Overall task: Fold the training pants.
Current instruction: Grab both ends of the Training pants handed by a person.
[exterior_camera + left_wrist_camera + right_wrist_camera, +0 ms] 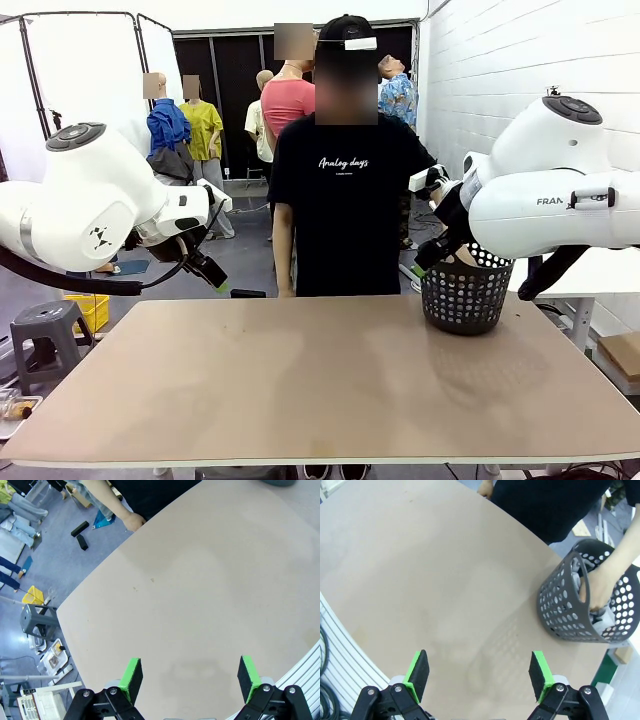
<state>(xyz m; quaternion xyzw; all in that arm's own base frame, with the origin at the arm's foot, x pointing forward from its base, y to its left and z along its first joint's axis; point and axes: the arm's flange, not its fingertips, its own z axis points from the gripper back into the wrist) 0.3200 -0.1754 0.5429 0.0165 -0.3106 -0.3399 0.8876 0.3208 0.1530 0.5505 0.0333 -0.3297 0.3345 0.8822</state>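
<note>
Worktop (300, 380) lies nearest, basket (465, 300) at its far right. Left fingers (131, 677) hang spread above it. Right fingers (540, 672) spread too; training pants (600, 624) seem bundled in the basket under a person's hand (595, 587), which an early reach could strike.

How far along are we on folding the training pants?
Nothing is folded yet; no pants lie on the table. In hand: the person's hand reaches into the basket, onto grey fabric, possibly the training pants. The left gripper and right gripper hang open above the table. Left: laying them out and every fold.
</note>
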